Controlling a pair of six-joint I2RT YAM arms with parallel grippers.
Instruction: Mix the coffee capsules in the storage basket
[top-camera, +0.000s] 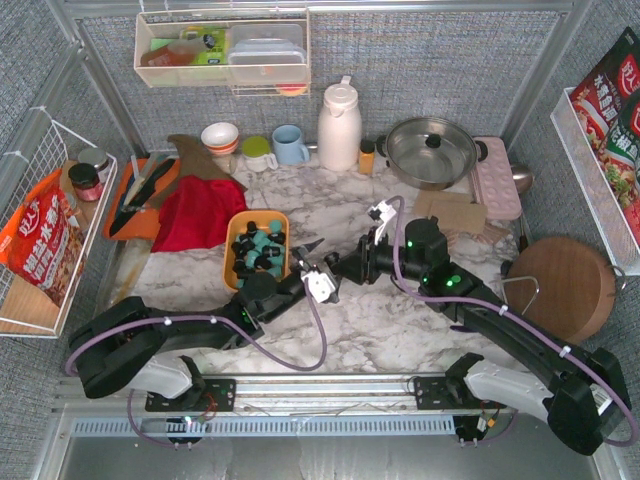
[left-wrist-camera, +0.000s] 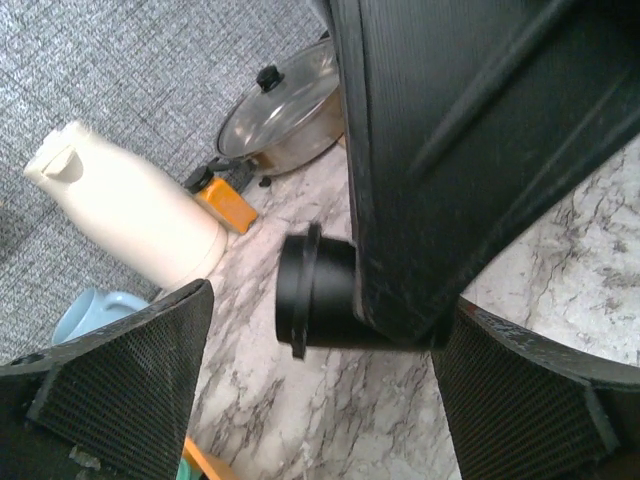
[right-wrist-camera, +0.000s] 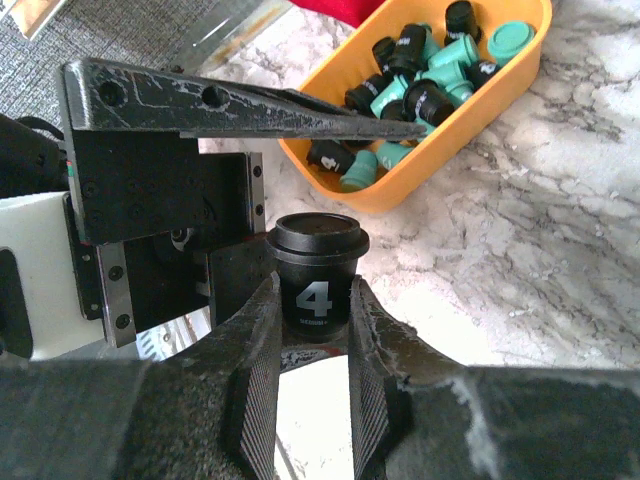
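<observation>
**Coffee capsules** (right-wrist-camera: 432, 100): heaped in one storage basket (right-wrist-camera: 480, 115), black and teal mixed. About seven black and six teal show, and overlap prevents an exact tally. One further black capsule (right-wrist-camera: 312, 290) is outside the basket.

**On the desk** (top-camera: 380, 340):
- one white jug (top-camera: 339, 125)
- one lidded pan (top-camera: 432, 152)
- one blue mug (top-camera: 291, 145)
- one green cup (top-camera: 257, 148)
- one bowl (top-camera: 220, 135)
- one small orange bottle (top-camera: 367, 157)
- one red cloth (top-camera: 200, 210)
- one round wooden board (top-camera: 563, 288)
- one pink tray (top-camera: 497, 178)
- one darker orange tray (top-camera: 118, 225) of utensils, number not legible

**At the left wall:** one wire basket (top-camera: 70, 135) holding one red bag (top-camera: 40, 245) and two jars (top-camera: 85, 182).
</observation>
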